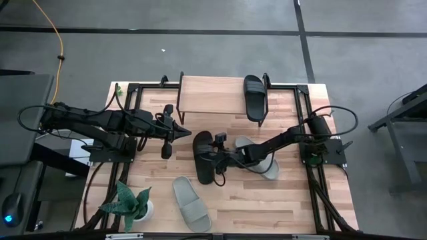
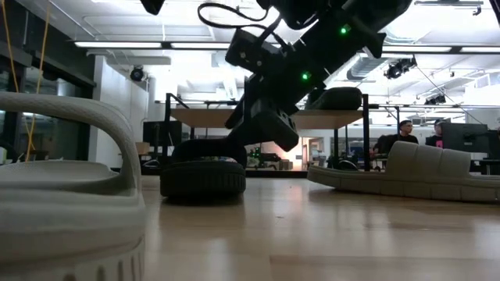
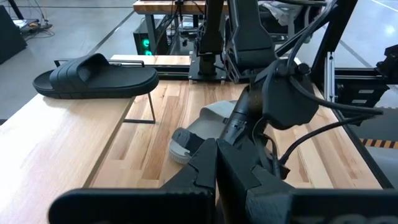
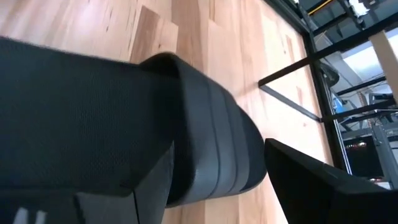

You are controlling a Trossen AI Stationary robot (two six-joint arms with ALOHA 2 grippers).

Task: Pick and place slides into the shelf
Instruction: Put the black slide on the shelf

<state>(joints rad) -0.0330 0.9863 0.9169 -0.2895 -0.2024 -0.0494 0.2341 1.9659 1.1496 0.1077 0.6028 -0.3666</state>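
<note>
- Reaching in from three o'clock, the right end effector (image 1: pixel 215 159) sits at the counter's (image 1: pixel 293 207) centre, its fingers straddling the strap of a black slide (image 1: pixel 203 157); one finger (image 4: pixel 323 186) stands just clear, so a firm grip cannot be confirmed.
- This black slide rests flat on the counter.
- The second black slide (image 1: pixel 255 95) lies on the shelf (image 1: pixel 212 93) at twelve o'clock.
- One grey slide (image 1: pixel 191 203) lies at six o'clock; the other grey slide (image 1: pixel 265 163) is partly under the right arm, toward three o'clock.
- The left end effector (image 1: pixel 179 133), fingers pressed together and holding nothing, hovers just at ten o'clock of the centre slide.
- A potted plant (image 1: pixel 130 202) stands at seven o'clock.
</note>
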